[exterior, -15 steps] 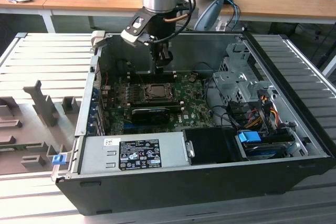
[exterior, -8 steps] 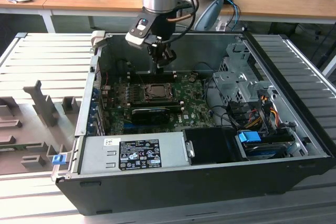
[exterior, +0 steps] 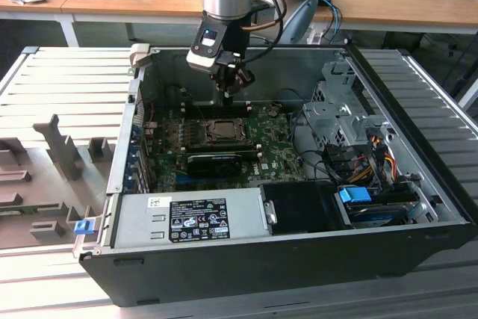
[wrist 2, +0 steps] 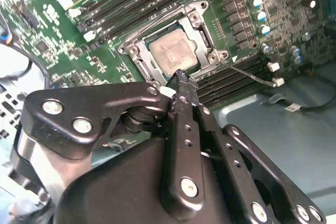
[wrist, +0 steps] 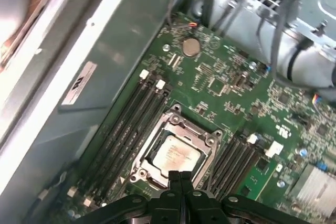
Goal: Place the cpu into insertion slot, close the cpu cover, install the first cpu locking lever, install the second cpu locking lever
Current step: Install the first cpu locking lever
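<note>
Cpu [wrist 2: 170, 53] lies flat in the insertion slot [wrist 2: 203, 36], under the gripper [wrist 2: 181, 77], whose fingers are pressed together, hold nothing, and hang over the socket's edge. One cpu cover [wrist 2: 163, 24] frames the single chip. Memory slots [wrist: 128, 124] flank two sides on the green board [wrist: 226, 87] inside the case [exterior: 299, 274].

You have one open black computer case [exterior: 261, 263] lying on its side on a ribbed grey table [exterior: 67, 80], with grey moulded fixtures [exterior: 60, 151] and a blue clip [exterior: 82, 225] at the exterior view's left. Inside it: a labelled grey power supply [exterior: 190, 218], a green motherboard [exterior: 280, 156], a long black expansion card [exterior: 216, 160], a metal drive cage [exterior: 340, 110] and coloured cables [exterior: 377, 155]. On the board in the first wrist view you have long black memory slots [wrist: 131, 124], a coin cell battery [wrist: 190, 47] and a finned heatsink [wrist: 315, 187].
</note>
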Controlling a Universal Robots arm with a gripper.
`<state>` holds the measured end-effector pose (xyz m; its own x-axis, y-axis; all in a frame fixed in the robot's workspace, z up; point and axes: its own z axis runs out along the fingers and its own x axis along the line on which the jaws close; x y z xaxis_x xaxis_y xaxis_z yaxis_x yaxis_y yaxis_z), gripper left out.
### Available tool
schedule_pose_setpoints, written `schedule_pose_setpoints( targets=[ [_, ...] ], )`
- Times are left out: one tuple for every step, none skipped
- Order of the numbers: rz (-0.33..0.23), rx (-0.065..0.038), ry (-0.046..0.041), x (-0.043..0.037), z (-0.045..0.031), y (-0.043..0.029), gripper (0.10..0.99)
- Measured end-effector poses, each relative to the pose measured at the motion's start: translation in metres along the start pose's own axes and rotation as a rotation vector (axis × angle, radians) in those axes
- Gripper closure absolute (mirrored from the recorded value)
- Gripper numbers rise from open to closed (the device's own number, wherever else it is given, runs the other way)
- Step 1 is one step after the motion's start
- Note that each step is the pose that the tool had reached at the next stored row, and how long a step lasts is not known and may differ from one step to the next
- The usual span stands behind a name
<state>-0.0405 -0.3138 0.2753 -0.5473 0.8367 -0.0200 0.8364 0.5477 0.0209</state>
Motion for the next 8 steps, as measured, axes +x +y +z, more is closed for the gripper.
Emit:
schedule_pose_setpoints(
  targets=[
    [-0.018, 0.000, 0.0004, 0.0000, 0.0000, 0.0000, 0.980],
    [-0.038, -0.001, 0.0007, 0.0000, -0.0001, 0.0000, 0.980],
    [-0.062, -0.001, 0.0013, 0.0000, 0.0000, 0.0000, 0.980],
    [-0.079, -0.001, 0.0016, 0.0000, 0.0000, 0.0000, 0.980],
    [-0.099, -0.002, 0.0020, 0.0000, -0.0001, 0.0000, 0.980],
    [-0.117, -0.002, 0.0024, 0.0000, -0.0001, 0.0000, 0.980],
    [-0.147, -0.003, 0.0031, 0.0000, 0.0000, 0.0000, 0.980],
    [-0.166, -0.003, 0.0035, 0.0000, 0.0000, 0.0000, 0.980]
  ],
)
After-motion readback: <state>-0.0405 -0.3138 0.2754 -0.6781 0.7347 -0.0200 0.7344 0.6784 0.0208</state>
